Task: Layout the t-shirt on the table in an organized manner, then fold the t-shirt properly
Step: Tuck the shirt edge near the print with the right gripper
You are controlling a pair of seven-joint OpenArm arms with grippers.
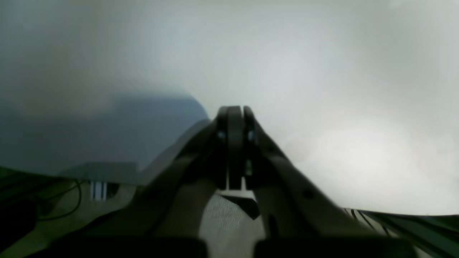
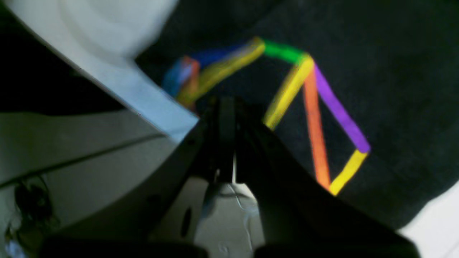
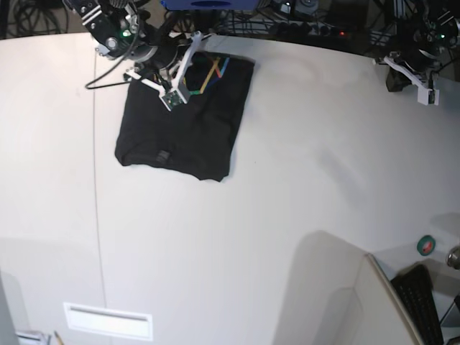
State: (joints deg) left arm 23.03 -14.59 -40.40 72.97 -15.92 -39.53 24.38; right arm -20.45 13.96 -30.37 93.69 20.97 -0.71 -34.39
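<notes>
Grey floor [image 1: 229, 218] — dark cables [image 3: 32, 18]

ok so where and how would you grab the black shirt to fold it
Probably the far hem of the black cloth t-shirt with rainbow lines, by its lower-right corner in the base view, coming from the white tabletop side; that corner lies flat, pointed and uncovered.

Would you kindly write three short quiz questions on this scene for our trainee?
1. True or false: the black cloth t-shirt with rainbow-coloured lines lies under the left gripper.
2. Fill in: the small round green roll lies on the smooth white tabletop, at the ____ side of the base view.
3. Which gripper is over the t-shirt: (a) left, (b) right, (c) both?

Key: 1 false; 2 right; 3 b.
</notes>
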